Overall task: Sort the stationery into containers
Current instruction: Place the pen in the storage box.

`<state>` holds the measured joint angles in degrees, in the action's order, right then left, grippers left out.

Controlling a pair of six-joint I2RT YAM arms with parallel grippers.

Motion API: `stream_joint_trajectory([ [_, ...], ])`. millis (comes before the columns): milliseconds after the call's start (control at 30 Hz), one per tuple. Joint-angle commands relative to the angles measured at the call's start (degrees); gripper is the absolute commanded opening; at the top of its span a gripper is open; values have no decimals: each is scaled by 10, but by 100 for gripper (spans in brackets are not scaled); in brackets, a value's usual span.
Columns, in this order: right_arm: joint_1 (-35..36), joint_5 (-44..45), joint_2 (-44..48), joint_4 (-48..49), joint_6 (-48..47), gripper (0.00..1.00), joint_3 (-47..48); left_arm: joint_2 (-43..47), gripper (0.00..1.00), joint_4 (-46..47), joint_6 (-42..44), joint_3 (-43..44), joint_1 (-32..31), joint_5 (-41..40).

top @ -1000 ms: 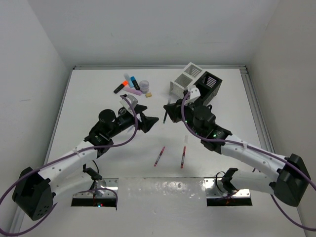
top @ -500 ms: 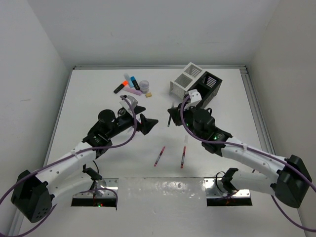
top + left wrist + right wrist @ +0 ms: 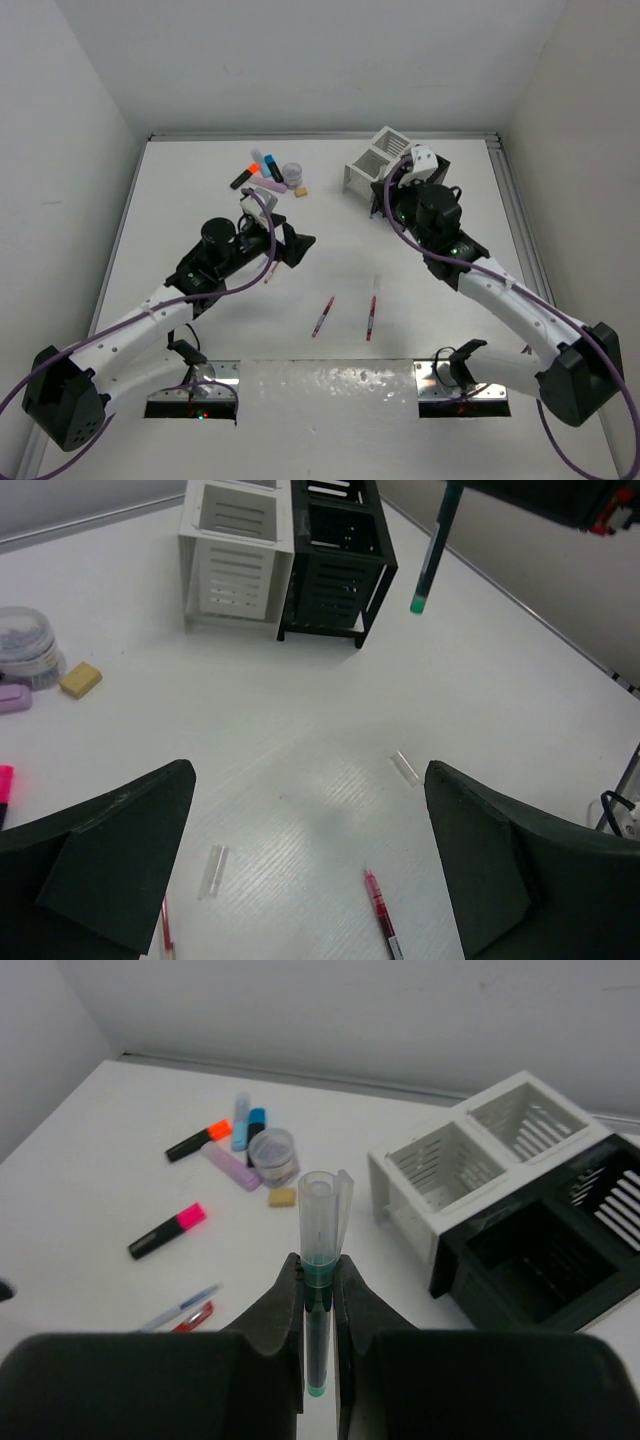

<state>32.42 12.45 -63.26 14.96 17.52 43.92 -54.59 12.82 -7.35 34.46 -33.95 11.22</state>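
Observation:
My right gripper (image 3: 384, 196) (image 3: 320, 1272) is shut on a green pen (image 3: 320, 1250) with a clear cap, held upright in the air just in front of the joined containers. The white box (image 3: 373, 160) (image 3: 478, 1152) is on the left and the black box (image 3: 430, 172) (image 3: 555, 1250) on the right. The pen's green tip also shows in the left wrist view (image 3: 418, 604). My left gripper (image 3: 300, 244) (image 3: 308, 780) is open and empty above the table's middle. Two red pens (image 3: 322, 316) (image 3: 371, 317) lie near the front.
At the back left lie an orange-tipped highlighter (image 3: 243, 175), a blue one (image 3: 272, 168), a lilac one (image 3: 268, 186), a small clear round tub and the tan eraser (image 3: 299, 191). A pink-tipped highlighter (image 3: 167, 1230) lies nearer. Clear pen caps (image 3: 212, 870) (image 3: 405, 768) lie loose.
My right gripper has carried the green pen from the table's middle back and right, up to the containers. My left gripper has moved slightly to the left, still open.

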Motion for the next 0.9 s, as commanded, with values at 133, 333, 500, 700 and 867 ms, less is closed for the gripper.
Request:
stream_joint_trajectory([
  [133,-129,-73,-115,34,-49,0,138,8,97,-4,-13,-3,26,-38],
  [333,-221,-34,-266,74,-62,0,258,-5,97,9,-15,-13,63,-43],
  [500,-254,26,-389,113,-87,0,331,-25,97,15,-17,-17,92,-45],
  [700,-269,37,-455,144,-70,0,336,-53,97,22,-32,-15,116,-38],
  [867,-269,36,-470,191,-57,0,269,-75,97,34,-28,-10,123,-32],
])
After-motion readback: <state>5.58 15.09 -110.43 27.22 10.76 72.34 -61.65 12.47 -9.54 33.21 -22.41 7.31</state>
